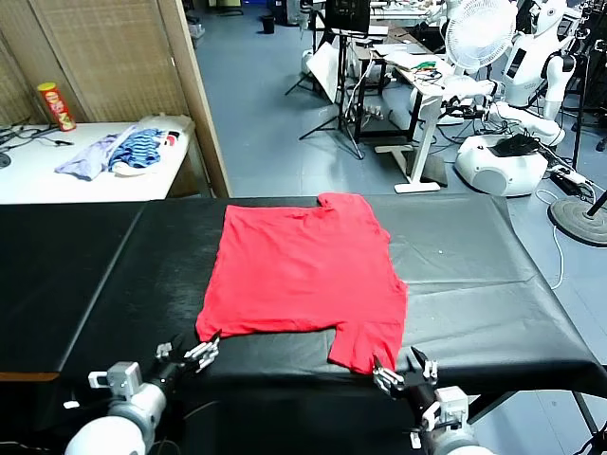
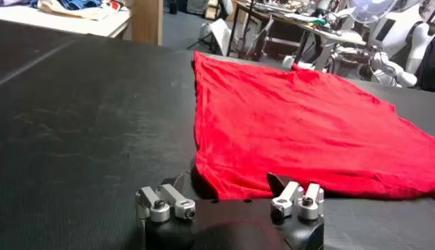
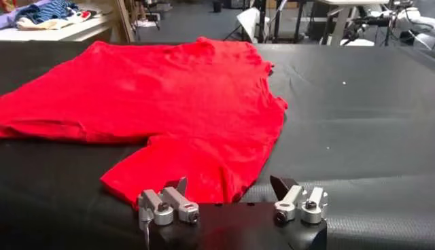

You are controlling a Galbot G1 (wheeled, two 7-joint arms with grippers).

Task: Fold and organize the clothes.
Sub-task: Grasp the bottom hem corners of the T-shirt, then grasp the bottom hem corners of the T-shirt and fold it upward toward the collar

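Note:
The clothes are a bright red T-shirt point(image 1: 303, 275) lying flat on the black table point(image 1: 474, 265), partly folded, with one sleeve pointing toward the front edge. My left gripper point(image 1: 204, 353) hovers open at the shirt's near left corner. In the left wrist view the gripper point(image 2: 230, 182) has the shirt's point(image 2: 299, 129) hem corner just beyond its spread fingers. My right gripper point(image 1: 403, 370) stands open at the front edge, right by the sleeve. The right wrist view shows the gripper point(image 3: 230, 185) facing the sleeve of the shirt point(image 3: 177, 95). Neither holds anything.
A white side table point(image 1: 38, 175) at the back left carries a heap of lilac and blue-striped garments point(image 1: 123, 150) and a red-and-yellow can point(image 1: 57, 104). A wooden screen point(image 1: 114, 57) stands behind it. Desks, a fan point(image 1: 479, 33) and white robots point(image 1: 531, 85) lie beyond the black table.

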